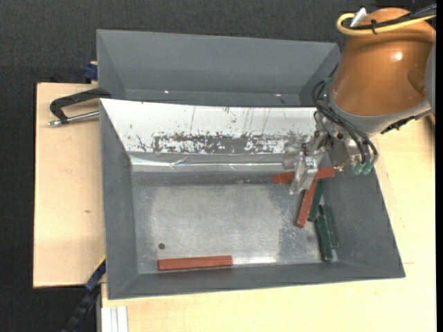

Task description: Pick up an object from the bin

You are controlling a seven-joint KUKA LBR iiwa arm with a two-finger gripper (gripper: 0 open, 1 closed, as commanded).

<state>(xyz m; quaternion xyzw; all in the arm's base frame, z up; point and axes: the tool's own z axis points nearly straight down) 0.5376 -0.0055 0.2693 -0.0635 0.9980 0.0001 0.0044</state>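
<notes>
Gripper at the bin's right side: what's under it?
An orange-red stick slants out from beneath the gripper, a dark green bar alongside. The stick's upper end is covered, so contact can't be judged.

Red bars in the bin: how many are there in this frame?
3. The near-wall bar lies flat at the front left; far bar lies crosswise under the end effector; slanted bar runs down from it beside green sticks. The arm may hide others.

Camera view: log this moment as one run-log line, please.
gripper: low at right of bin, near back wall | at gripper: tilted red stick | beside: green stick | front left: red bar | grasp: unconfirmed
</notes>
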